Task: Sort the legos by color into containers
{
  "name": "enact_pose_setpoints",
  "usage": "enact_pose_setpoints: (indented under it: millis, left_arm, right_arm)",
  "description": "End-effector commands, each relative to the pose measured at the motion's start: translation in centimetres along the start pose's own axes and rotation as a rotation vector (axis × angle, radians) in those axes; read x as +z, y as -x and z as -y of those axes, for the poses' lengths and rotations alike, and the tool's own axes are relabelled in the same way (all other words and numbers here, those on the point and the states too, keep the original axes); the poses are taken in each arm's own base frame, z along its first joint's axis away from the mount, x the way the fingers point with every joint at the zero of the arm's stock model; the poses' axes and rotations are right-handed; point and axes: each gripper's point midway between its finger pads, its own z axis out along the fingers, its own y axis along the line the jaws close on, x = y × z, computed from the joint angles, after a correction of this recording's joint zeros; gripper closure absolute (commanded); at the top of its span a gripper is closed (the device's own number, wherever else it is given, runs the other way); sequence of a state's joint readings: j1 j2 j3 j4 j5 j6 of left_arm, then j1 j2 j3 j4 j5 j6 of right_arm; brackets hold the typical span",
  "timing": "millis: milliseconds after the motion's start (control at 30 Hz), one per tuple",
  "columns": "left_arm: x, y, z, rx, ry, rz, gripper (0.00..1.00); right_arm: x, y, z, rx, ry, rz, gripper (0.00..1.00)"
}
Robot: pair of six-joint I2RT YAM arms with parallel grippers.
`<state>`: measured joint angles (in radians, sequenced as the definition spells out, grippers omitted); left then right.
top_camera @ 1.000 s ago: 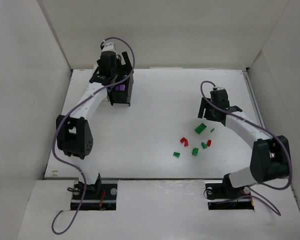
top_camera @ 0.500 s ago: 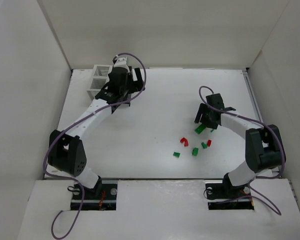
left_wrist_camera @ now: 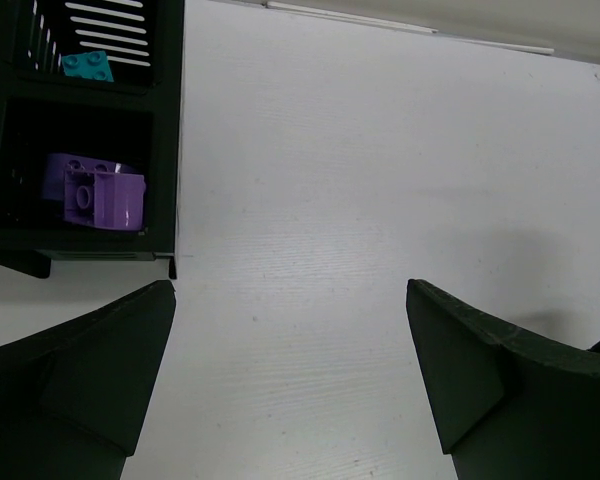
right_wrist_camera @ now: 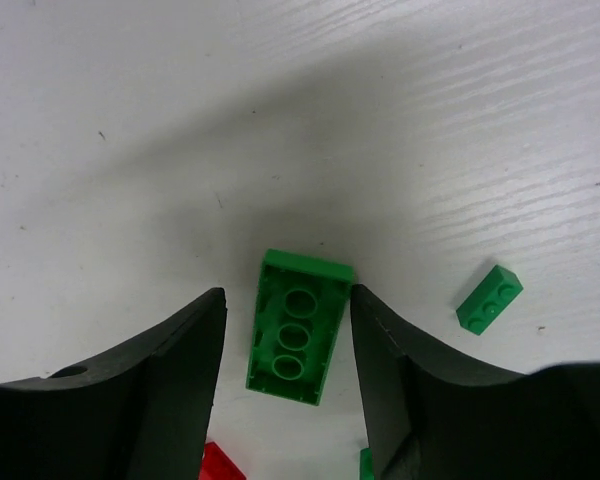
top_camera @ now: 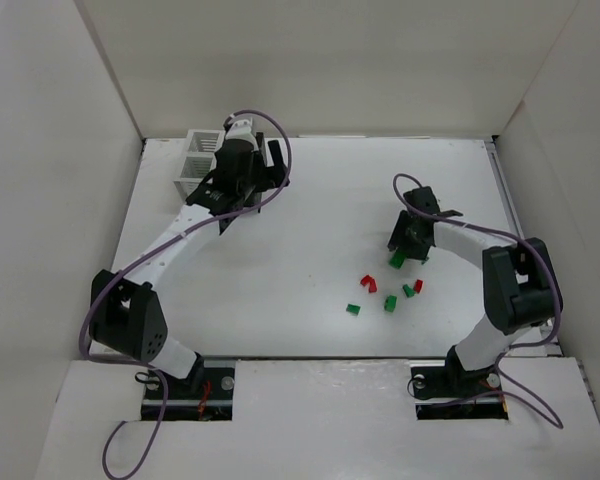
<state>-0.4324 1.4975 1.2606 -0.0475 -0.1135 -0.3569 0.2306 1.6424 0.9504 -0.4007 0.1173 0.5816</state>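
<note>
Two claws on show, well apart. The left claw [left_wrist_camera: 290,300] hangs wide open with nothing in it, up at 10 o'clock on the table [top_camera: 310,200], just beside the boxes. There are two boxes, joined together. The white box [top_camera: 198,152] is plain to see from above, and the black box [left_wrist_camera: 166,120] fills the 10 o'clock corner of the left wrist view.

Three bricks are already inside. Two purple bricks lie in the nearer black compartment. One teal brick [left_wrist_camera: 87,66] lies in the compartment at 12 o'clock from it, where white slats show.

Over at 4 o'clock on the table I count eight loose bricks [top_camera: 390,302] from above: five green and three red bricks [top_camera: 368,283].

The right claw [right_wrist_camera: 285,292] is down at the 12 o'clock end of that scatter, its two fingers straddling one big green brick [right_wrist_camera: 298,340]. That brick lies on the table underside up, with three round sockets showing. One finger sits right at its corner on the 3 o'clock side. A sliver of bare table shows between the brick and the finger at 9 o'clock. So it is bracketed, not clamped, and nothing is lifted.

One small green brick [right_wrist_camera: 489,298] lies at 3 o'clock of the big one, clear of the finger. It is among my eight. One red corner pokes in at 7 o'clock and one green sliver at 6 o'clock, on the wrist view's bottom edge.
</note>
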Motion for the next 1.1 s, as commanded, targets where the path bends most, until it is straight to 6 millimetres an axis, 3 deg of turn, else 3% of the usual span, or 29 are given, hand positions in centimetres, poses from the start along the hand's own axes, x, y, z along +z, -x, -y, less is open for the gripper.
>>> enact_pose_setpoints:
  millis: [0, 333, 500, 567, 600, 700, 767, 900, 967, 1033, 1067]
  left_arm:
    - [-1.6, 1.8, 0.7, -0.008, -0.029, 0.064, 0.0]
    - [-2.2, 2.6, 0.7, 0.007, -0.028, 0.088, 0.0]
    - [-3.1, 2.7, 0.4, 0.014, -0.026, 0.108, 0.0]
    - [-3.2, 2.4, 1.1, 0.036, -0.069, 0.091, 0.0]
    - [-3.5, 2.4, 1.7, 0.035, -0.121, 0.079, 0.0]
    - [-4.0, 1.3, 3.2, 0.058, -0.244, 0.035, 0.0]
    - [-4.9, 0.5, 4.4, 0.076, -0.362, 0.019, 0.0]
    - [-6.8, -0.4, 6.5, 0.105, -0.438, 0.052, 0.0]
    - [-8.0, -1.5, 8.6, 0.103, -0.447, 0.071, 0.0]
    - [-8.1, -1.7, 9.0, 0.103, -0.376, 0.121, 0.0]
    - [-9.1, -2.5, 11.2, 0.107, -0.411, 0.122, 0.0]
  right_arm:
    - [0.0, -0.3, -0.1, 0.017, -0.052, -0.02, 0.43]
    - [0.0, -0.5, -1.0, -0.034, -0.109, -0.022, 0.66]
    - [0.2, -0.1, -1.4, -0.068, -0.109, -0.016, 0.69]
    - [-0.8, 0.8, -3.2, -0.107, -0.051, 0.027, 0.71]
    - [-2.1, 2.4, -4.8, -0.139, 0.014, 0.091, 0.71]
    - [-5.0, 4.7, -8.6, -0.243, 0.19, 0.199, 0.72]
    - [-8.6, 5.9, -12.0, -0.252, 0.389, 0.266, 0.72]
    - [-12.7, 8.0, -14.4, -0.16, 0.566, 0.305, 0.71]
    - [-14.1, 8.8, -15.2, -0.073, 0.601, 0.311, 0.71]
    - [-14.6, 8.5, -16.2, -0.03, 0.637, 0.295, 0.7]
    - [-15.0, 8.7, -16.7, 0.011, 0.665, 0.286, 0.7]
